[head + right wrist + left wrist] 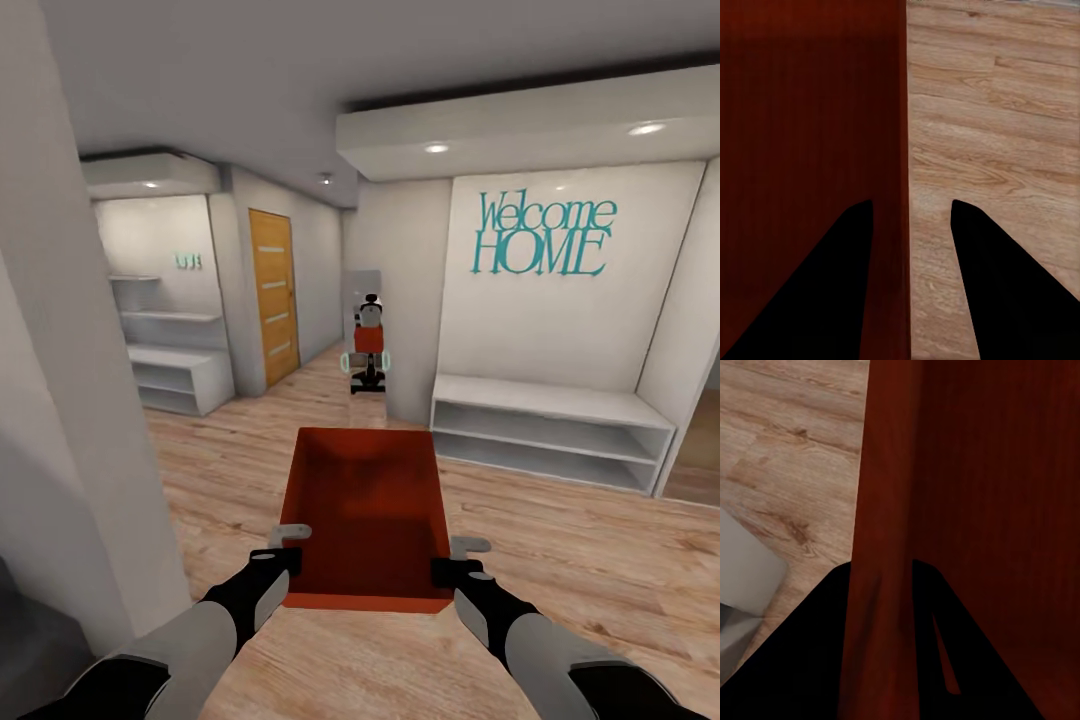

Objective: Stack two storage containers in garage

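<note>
1. The left gripper (283, 560) is clamped on the left wall of the storage container (368, 520), near the corner closest to the robot; in the left wrist view its two dark fingers (802, 660) sit one on each side of the thin red wall, pressed against it.
2. The right gripper (457, 562) straddles the opposite wall at the matching near corner. In the right wrist view one finger (825, 292) lies inside the bin with a gap between it and the wall and the other outside with a strip of floor between it and the wall, so the jaws are narrow around the wall, but neither pad presses on it.
3. Between the two grippers the container hangs level, open top up, held above the wood-plank floor (600, 560). It looks empty.
4. Beyond the container's far end, ahead of the jaws, stands a narrow mirror (366, 330) that reflects the robot with the red bin.
5. Off to the right gripper's side a low white shelf unit (550, 430) stands under a wall with teal "Welcome HOME" lettering (545, 237).
6. Off to the left gripper's side are a white pillar (70, 400), more white shelves (170, 370), and a wooden door (273, 295) farther along.
</note>
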Motion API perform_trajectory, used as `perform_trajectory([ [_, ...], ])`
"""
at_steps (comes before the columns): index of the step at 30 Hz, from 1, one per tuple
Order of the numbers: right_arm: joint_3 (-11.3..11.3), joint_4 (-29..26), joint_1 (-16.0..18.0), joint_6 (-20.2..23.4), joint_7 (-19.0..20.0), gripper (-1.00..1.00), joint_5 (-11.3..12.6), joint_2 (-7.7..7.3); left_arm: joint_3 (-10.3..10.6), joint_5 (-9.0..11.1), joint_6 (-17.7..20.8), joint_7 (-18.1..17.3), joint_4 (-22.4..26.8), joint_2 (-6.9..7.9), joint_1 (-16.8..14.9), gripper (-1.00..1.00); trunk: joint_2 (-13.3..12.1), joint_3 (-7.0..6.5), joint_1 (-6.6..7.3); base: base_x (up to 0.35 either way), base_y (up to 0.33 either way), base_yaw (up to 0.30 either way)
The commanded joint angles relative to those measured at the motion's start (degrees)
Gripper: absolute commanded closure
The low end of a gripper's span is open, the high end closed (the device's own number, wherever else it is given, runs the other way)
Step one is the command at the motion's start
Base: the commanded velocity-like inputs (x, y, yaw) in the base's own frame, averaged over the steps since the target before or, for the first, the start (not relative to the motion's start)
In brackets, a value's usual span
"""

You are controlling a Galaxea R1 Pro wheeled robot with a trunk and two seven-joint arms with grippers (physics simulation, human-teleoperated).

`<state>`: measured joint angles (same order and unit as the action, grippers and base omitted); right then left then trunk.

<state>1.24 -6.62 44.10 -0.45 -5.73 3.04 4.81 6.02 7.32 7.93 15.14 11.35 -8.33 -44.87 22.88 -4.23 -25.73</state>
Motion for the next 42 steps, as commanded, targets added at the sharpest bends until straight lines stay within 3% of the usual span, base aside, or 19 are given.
perform_trajectory([
  [1, 0.69, 0.15, 0.01, 0.01, -0.16, 1.0, 1.14, 0.03, -0.4, -1.25, 0.25, 1.21, 0.33, 0.07, -0.04, 1.0, 0.04, 0.02, -0.05, 0.322, 0.0, 0.0],
  [42, 0.7, 0.13, 0.01, 0.01, -0.16, 1.0, 1.14, 0.03, -0.4, -1.25, 0.25, 1.21, 0.34, 0.07, -0.04, 1.0, 0.04, 0.02, -0.05, 0.322, 0.0, 0.0],
])
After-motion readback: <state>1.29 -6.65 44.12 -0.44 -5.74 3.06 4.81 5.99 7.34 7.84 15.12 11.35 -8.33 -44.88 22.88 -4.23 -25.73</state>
